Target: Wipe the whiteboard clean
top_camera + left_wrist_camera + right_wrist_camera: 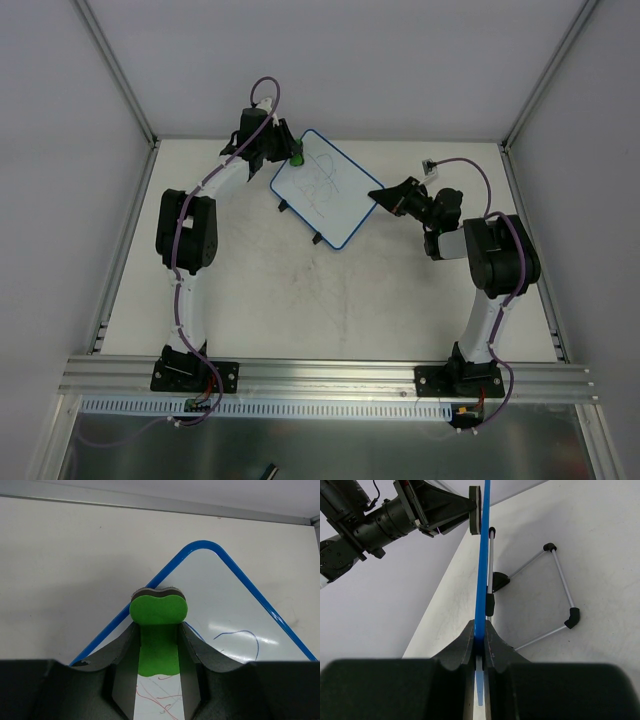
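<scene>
Presently I log: table [250, 300], pale, bearing the whiteboard [325, 190] at far centre, turned diagonally, its blue rim pinched at the right-hand corner by the right gripper [480, 636], jaws pressed onto that edge. Next, the left gripper [159, 630], clamped on the green eraser [159, 610], holds it against the board's face by the far-left corner. Smaller items: two black feet [283, 208] on the near-left edge; faint blue and red scribbles [240, 639] on the white surface.
</scene>
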